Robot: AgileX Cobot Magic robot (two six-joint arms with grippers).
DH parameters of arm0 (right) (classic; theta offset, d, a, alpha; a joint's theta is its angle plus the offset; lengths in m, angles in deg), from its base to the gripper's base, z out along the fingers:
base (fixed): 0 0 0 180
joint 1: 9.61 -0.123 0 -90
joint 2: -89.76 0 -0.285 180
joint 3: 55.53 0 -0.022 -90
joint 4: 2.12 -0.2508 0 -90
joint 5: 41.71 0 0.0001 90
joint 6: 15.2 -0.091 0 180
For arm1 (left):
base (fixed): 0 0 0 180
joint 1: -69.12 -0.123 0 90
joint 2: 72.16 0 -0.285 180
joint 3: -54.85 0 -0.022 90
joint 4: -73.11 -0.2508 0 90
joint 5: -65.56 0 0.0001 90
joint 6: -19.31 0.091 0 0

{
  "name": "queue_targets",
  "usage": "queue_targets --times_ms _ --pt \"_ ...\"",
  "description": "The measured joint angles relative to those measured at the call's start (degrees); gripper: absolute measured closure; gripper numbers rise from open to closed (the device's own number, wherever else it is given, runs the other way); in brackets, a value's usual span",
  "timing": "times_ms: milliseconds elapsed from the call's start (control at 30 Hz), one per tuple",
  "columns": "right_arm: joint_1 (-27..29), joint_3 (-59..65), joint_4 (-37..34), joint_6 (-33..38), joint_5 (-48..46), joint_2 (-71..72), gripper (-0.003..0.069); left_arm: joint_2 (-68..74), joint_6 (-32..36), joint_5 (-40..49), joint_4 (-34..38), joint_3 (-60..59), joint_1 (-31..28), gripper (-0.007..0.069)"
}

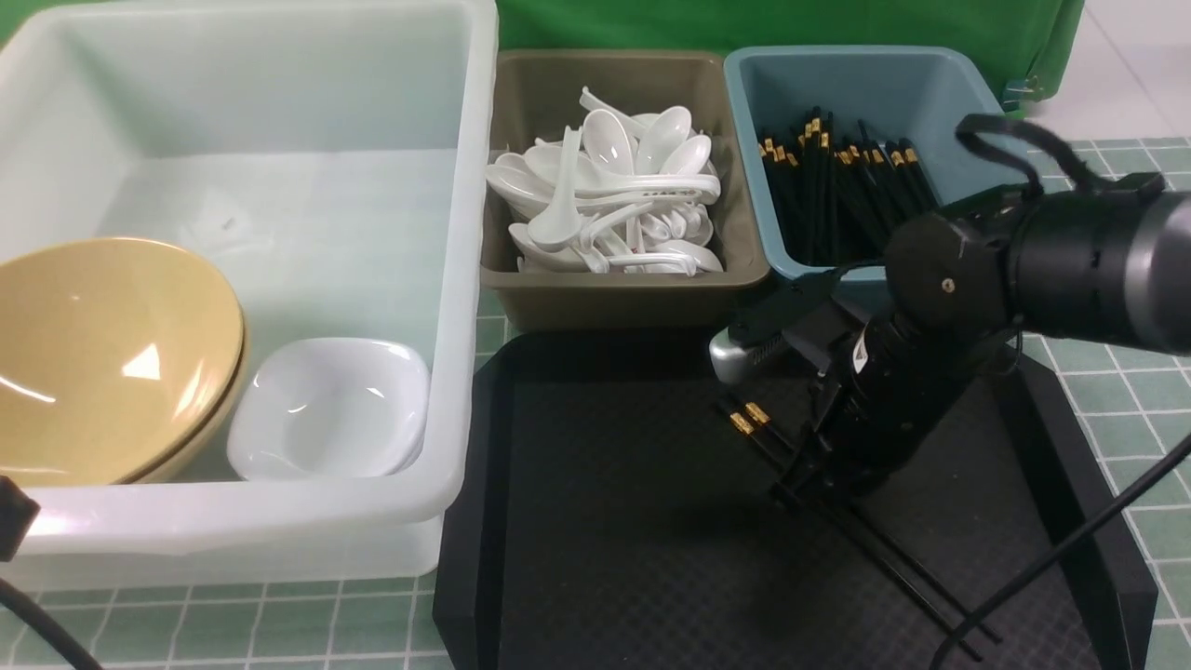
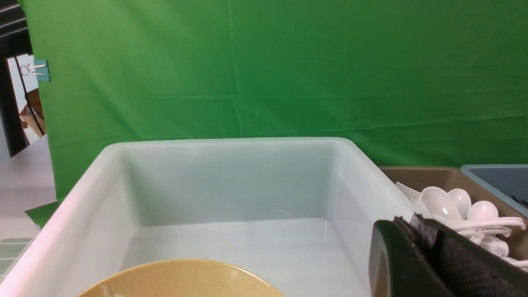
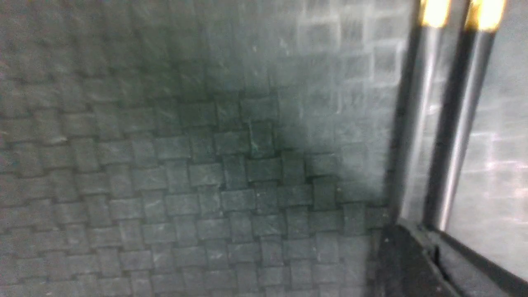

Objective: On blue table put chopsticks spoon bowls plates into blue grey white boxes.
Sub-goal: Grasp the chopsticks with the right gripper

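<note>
R gripper (image 1: 805, 479) was down on black tray (image 1: 595, 558), right half, jaws nearly shut at a pair of chopsticks (image 1: 750, 421). Pair lay low over tray: gold-banded ends toward tray's far edge, thin tips toward its near right corner. R wrist view was blurred. Both sticks ran side by side out from the finger; couldn't tell if they touched the tray surface.

L gripper (image 2: 412, 255) was off to tray's left, near white box (image 1: 279, 93), pads pressed together, nothing betw. them.

White box sat just left of tray, touching or nearly so. Inside were stacked tan bowls (image 1: 102, 354), w/ a white plate (image 1: 326, 409) beside them on the tray side.

Grey box (image 1: 530, 102) stood just behind tray's far left corner, heaped w/ spoons (image 1: 614, 195). Blue box (image 1: 884, 84) stood behind tray's far right, holding a bundle of chopsticks (image 1: 837, 186), gold ends away from tray.

Blue table (image 1: 1135, 391) showed right of tray.
</note>
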Motion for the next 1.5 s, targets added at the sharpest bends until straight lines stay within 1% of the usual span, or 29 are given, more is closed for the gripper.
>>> queue_targets --times_ms 167,433,567,667,800,900,933,967,1033,1200,1333,1400,1433,1500 --pt "0.0 0.0 -0.3 0.3 0.0 2.1 0.0624 0.0 0.0 0.0 0.0 0.0 0.0 0.0622" --pt "0.4 0.0 -0.4 1.1 0.1 0.8 0.0617 0.0 0.0 0.0 0.0 0.0 0.0 0.0622" --pt "0.9 0.0 -0.4 1.0 0.3 -0.6 0.0580 0.0 0.0 0.0 0.0 0.0 0.0 0.0622" --pt "1.3 0.0 -0.1 1.0 1.7 -2.9 0.0526 0.0 0.0 0.0 0.0 0.0 0.0 0.0622" --pt "1.3 -0.4 0.9 1.0 3.0 -4.2 0.0512 0.0 0.0 0.1 0.0 0.0 0.0 0.0622" --pt "1.3 -0.5 1.0 1.1 3.4 -5.0 0.0519 0.0 0.0 0.1 0.0 0.0 0.0 0.0622" --pt "1.3 -0.5 1.0 1.4 3.4 -5.0 0.0531 0.0 0.0 0.1 0.0 0.0 0.0 0.0622" --pt "1.3 -0.5 0.9 1.8 3.2 -5.0 0.0569 0.0 0.0 0.1 0.1 0.0 0.0 0.0622" --pt "1.3 -0.5 0.9 2.5 3.1 -4.9 0.0587 0.0 0.0 0.1 0.1 0.0 0.0 0.0622" --pt "1.3 -0.6 0.7 4.2 -1.5 -0.8 0.0588 0.0 0.0 0.1 0.1 0.0 0.0 0.0622" --pt "1.3 -1.9 0.7 4.8 -1.0 5.0 0.0588 0.0 0.0 0.1 0.1 0.0 0.0 0.0622" --pt "1.6 -3.6 0.8 5.8 3.9 10.4 0.0588 0.0 -0.1 0.1 0.1 0.0 0.0 0.0622" --pt "1.8 -3.8 0.8 6.0 5.3 10.8 0.0588 0.0 -0.1 0.1 0.1 0.0 0.0 0.0622" --pt "3.1 -4.4 0.8 6.6 15.2 13.6 0.0588 0.0 -0.1 0.1 0.1 0.0 0.0 0.0622"
